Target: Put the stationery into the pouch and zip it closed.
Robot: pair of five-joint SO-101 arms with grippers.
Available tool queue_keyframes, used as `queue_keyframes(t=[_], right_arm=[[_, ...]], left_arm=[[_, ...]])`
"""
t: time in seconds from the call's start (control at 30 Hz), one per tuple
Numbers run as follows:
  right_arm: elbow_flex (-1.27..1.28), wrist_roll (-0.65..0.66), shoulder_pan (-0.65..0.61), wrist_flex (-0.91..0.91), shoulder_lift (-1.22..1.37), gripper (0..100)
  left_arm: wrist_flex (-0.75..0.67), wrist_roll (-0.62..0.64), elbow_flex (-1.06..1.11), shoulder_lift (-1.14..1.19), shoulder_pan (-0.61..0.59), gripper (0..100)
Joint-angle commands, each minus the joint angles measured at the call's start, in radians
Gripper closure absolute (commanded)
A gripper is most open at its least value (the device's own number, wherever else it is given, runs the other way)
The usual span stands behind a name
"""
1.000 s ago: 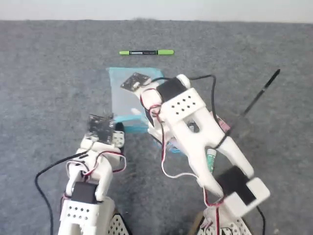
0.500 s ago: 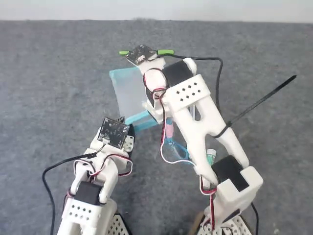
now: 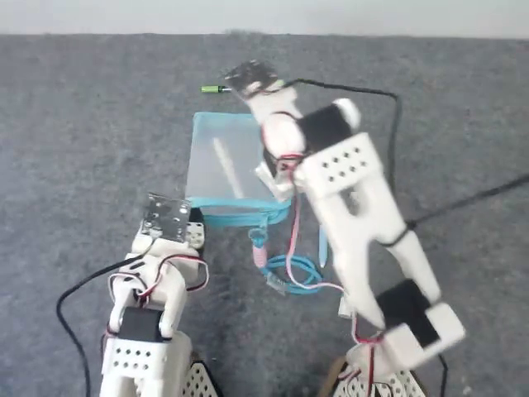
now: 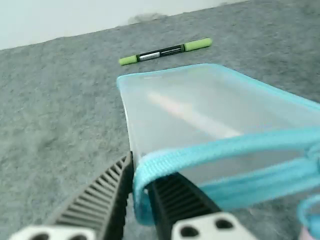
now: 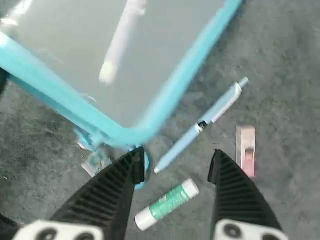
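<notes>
While left pincer (image 4: 140,187) clamps one pouch (image 4: 200,115) | right pincer (image 5: 177,155) gapes (empty) | one pen (image 5: 200,127), one marker (image 4: 165,51)

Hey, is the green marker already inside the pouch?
No, the green marker lies on the grey table surface beyond the pouch, apart from it.

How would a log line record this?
left gripper: shut on pouch edge | right gripper: open above blue pen | green marker: outside pouch

Grey felt table (image 3: 83,124) — on it pouch (image 3: 227,165), green marker (image 4: 165,51), blue pen (image 5: 200,126), glue stick (image 5: 167,204), pink eraser (image 5: 245,150).
</notes>
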Motion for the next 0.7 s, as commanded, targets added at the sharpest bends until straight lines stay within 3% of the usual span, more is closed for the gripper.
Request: queue_keyframes(t=[0.0,0.27,0.4,0.67], right_arm=[[0.204,0.020,0.059,0.028,-0.133,80.1],[0.784,0.026,0.174,-0.292,-0.173,80.1],[0.885,0.032,0.239,-0.357,-0.163,80.1],[1.030,0.026,0.246,-0.496,-0.162,80.1]], left_arm=[[-0.023,0.054,-0.082,-0.015,-0.087,99],[-0.034,0.061,-0.084,-0.015,-0.132,99],[-0.034,0.060,-0.084,-0.015,-0.130,99],[-0.032,0.060,-0.084,-0.015,-0.132,99]])
